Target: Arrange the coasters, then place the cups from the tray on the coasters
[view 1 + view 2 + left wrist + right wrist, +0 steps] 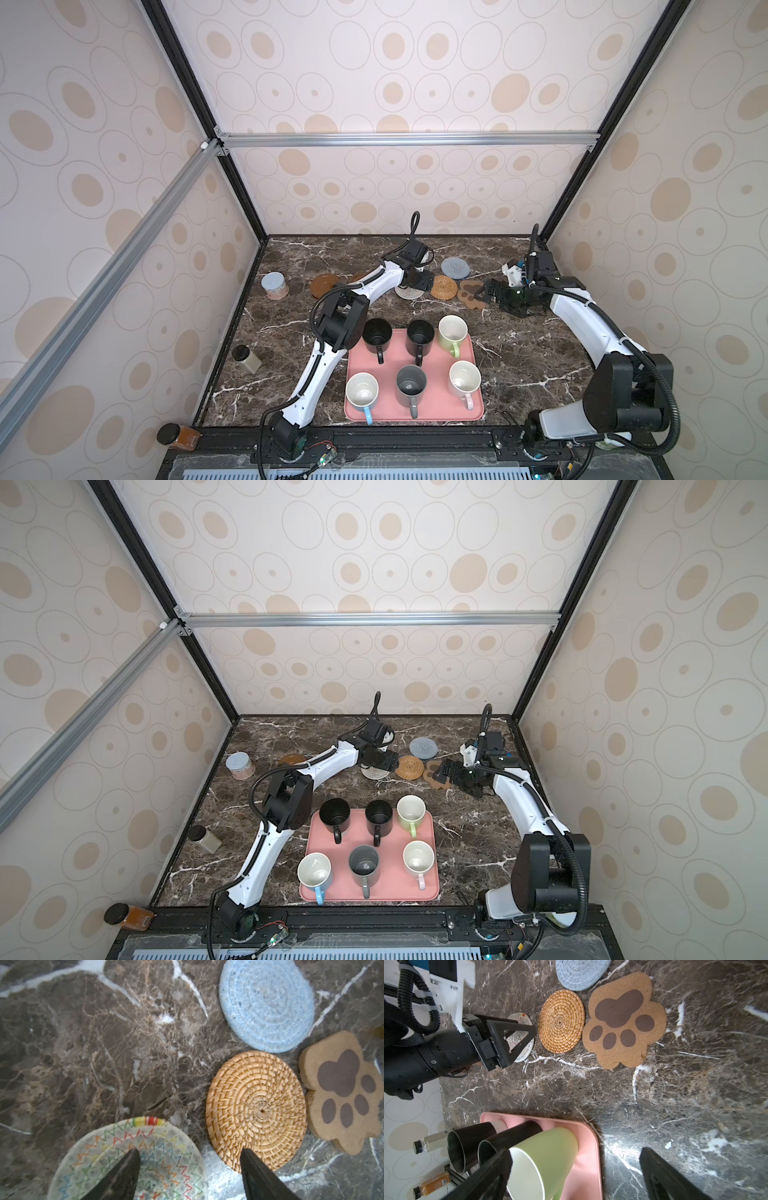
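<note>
Several coasters lie at the back of the marble table: grey-blue woven (455, 268), tan rattan (444, 287), brown paw-shaped (468, 286), cream woven (124, 1159) and a brown wooden disc (323, 286). My left gripper (189, 1151) hangs open and empty, one finger over the cream coaster, the other over the rattan coaster's (256, 1103) edge. My right gripper (484, 293) is open and empty well above the marble in front of the paw coaster (623, 1018). Several cups stand on the pink tray (415, 417): two black (377, 332), light green (452, 328), grey (411, 384) and two white (362, 390).
A blue-lidded container (274, 286) stands at the back left. A small black-capped jar (246, 358) lies near the left wall. An amber bottle (178, 436) sits off the table's front left corner. Patterned walls close in three sides.
</note>
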Tool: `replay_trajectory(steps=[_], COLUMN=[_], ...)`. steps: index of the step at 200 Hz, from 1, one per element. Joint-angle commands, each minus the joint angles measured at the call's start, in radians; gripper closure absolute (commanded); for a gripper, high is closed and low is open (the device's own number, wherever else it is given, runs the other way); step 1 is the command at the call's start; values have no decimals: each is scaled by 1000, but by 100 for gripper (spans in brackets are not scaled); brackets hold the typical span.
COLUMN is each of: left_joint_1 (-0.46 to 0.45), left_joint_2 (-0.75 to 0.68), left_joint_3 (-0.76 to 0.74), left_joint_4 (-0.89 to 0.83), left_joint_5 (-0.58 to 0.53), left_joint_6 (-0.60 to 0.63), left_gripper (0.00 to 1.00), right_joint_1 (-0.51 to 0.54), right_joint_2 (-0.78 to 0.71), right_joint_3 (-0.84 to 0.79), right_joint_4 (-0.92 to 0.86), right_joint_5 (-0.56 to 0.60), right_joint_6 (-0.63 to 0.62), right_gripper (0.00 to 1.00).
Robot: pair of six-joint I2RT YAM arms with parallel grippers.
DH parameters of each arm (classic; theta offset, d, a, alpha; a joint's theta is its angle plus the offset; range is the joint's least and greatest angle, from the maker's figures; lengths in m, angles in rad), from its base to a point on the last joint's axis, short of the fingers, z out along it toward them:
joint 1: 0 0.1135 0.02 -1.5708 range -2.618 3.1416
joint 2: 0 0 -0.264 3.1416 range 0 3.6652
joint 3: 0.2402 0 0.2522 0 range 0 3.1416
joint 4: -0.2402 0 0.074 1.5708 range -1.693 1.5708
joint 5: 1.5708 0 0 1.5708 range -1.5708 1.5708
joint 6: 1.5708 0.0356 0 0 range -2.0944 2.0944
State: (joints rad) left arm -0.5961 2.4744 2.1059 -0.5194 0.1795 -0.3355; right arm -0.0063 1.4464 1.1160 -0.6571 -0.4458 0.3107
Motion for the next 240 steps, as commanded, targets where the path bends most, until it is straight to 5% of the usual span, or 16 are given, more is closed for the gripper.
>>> replay_trajectory(steps=[1,125,240], left_joint_1=[2,70,55], left_joint_2=[-34,-81,-89], left_joint_3=[-70,-179,-199], left_joint_4=[-28,65,157], left_joint_5=[-39,-98,-23], left_joint_6=[-13,24,-65], left_gripper=[22,21,21], right_joint_1=[-5,-6,-5], right_joint_2=[4,3,14], right_joint_3=[0,15,25], right_joint_4=[2,-10,3], right_joint_5=[-11,-11,-24], right_joint_6=[5,7,24], right_gripper=[0,0,0])
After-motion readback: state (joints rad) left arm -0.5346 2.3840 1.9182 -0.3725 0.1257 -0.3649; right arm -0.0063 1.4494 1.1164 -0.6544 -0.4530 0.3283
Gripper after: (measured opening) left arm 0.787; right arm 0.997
